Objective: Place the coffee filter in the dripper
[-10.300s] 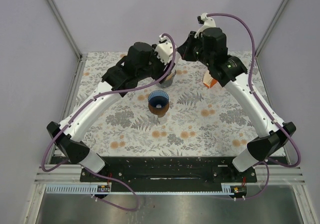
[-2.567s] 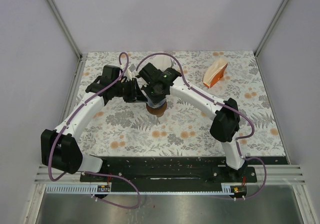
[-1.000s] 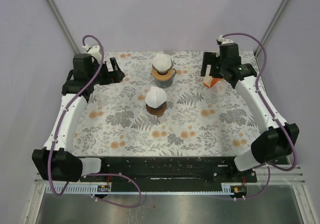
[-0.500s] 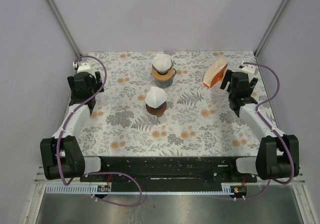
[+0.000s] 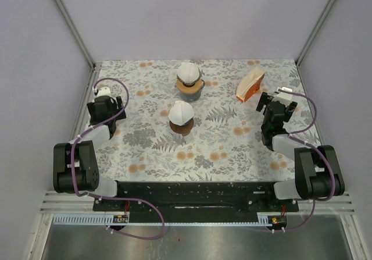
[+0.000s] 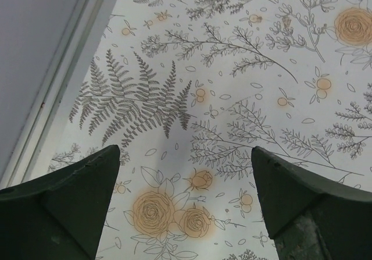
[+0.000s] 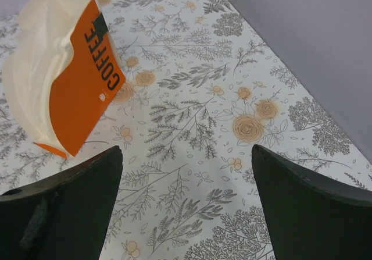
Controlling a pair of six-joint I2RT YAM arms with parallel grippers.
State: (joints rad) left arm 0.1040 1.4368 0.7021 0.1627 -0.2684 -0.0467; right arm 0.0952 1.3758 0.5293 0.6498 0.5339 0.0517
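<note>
White paper coffee filter (image 5: 181, 111) sits domed in the brown-footed dripper (image 5: 185, 128) at the middle of the floral-clothed table (image 5: 232, 152); judged from that, the placing looks done and the step in hand is the retreat to rest; the next move calls only for settling the arms, and perhaps checking that the filter lies evenly. The left arm (image 5: 100, 131) and right arm (image 5: 283, 139) are folded at the left and right edges; the left jaws and the right jaws both stand released wide, holding nothing; an orange-and-cream packet of filters (image 7: 70, 91) lies near the far right corner. Ten seconds earlier the dripper's blue cone stood bare; half a second ago both arms reached nearer the far edge.
</note>
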